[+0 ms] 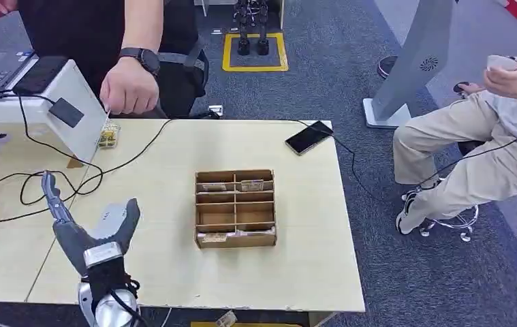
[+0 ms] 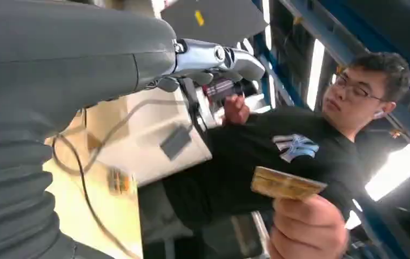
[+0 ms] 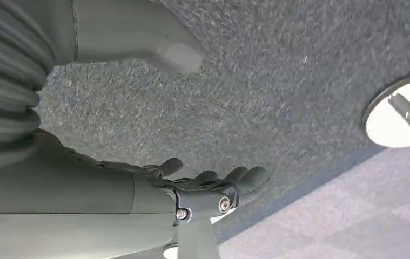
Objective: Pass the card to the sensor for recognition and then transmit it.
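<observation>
My left hand (image 1: 88, 235) is raised over the table's near left part, palm up, fingers and thumb spread, holding nothing. In the left wrist view a person's hand (image 2: 305, 226) grips a yellowish card (image 2: 286, 183) a little way beyond my fingers (image 2: 235, 56), not touching them. That person's hand (image 1: 129, 88) hovers over the table's far edge in the head view. The sensor, a dark pad (image 1: 66, 112), sits on the slanted white box (image 1: 71, 82) at the far left. My right hand (image 3: 208, 189) hangs over grey carpet, fingers loosely extended, holding nothing.
A cardboard divider box (image 1: 235, 208) with cards in some slots stands mid-table. Black cables (image 1: 51, 177) trail across the left side. A small yellow item (image 1: 109, 136) lies by the white box. A phone (image 1: 308, 137) rests at the far right edge. A seated person (image 1: 487, 136) is at the right.
</observation>
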Robot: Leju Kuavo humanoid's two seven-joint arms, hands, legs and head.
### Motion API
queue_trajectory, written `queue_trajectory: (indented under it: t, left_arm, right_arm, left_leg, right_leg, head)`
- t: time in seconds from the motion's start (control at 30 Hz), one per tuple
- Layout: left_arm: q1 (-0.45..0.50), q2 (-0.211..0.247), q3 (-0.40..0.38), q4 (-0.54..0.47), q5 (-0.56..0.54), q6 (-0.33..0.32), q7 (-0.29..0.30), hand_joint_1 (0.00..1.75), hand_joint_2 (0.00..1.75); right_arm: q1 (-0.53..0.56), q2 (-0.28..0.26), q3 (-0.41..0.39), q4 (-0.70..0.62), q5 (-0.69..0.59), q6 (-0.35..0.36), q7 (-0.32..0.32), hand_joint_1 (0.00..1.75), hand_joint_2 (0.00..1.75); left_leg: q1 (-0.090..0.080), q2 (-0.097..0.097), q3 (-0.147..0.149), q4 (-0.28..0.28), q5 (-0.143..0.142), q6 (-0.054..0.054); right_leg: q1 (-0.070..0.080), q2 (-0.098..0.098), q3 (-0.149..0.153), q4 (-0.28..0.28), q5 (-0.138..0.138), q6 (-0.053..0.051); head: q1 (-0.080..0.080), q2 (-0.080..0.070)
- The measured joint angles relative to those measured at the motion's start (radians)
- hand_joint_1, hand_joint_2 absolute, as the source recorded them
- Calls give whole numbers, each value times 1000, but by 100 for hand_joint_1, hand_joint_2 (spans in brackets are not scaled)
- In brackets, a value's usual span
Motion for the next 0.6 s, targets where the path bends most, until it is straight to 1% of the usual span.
queue_trajectory:
  t: [0.1,0.17,0.23,0.33,0.43,0.6]
  left_arm:
    - [-56,-6,63,42,-39,0,14,0,175]
    - [-93,-8,87,80,-15,0,42,0,175]
    - [-129,-8,95,122,32,0,77,0,175]
    - [-182,-4,103,176,57,-7,110,0,175]
    - [-211,8,113,212,47,-3,121,0,175]
    - [-225,20,118,236,23,0,132,0,175]
  right_arm:
    - [-5,-9,0,21,9,0,-2,0,175]
    - [-6,-12,0,35,13,0,-2,0,175]
    - [-10,-15,0,48,19,0,-2,0,175]
    - [-15,-22,0,65,19,0,-2,0,175]
    - [-16,-27,0,79,19,0,-2,0,175]
    - [-17,-31,0,92,19,0,-2,0,175]
  left_leg:
    - [0,0,0,0,0,-1]
    - [0,0,0,0,0,-1]
    - [0,-1,-1,0,0,0]
    - [0,-1,-1,0,0,0]
    - [0,0,-1,0,0,0]
    - [0,0,-1,0,0,0]
  right_leg:
    - [0,0,0,0,0,-1]
    - [0,0,0,0,0,-1]
    - [0,0,0,0,0,-1]
    - [0,0,0,0,0,0]
    - [0,0,0,0,1,0]
    - [0,0,0,0,0,-1]
  head:
    - [1,0]
    - [0,0]
    - [0,0]
    - [1,0]
    - [1,0]
    - [1,0]
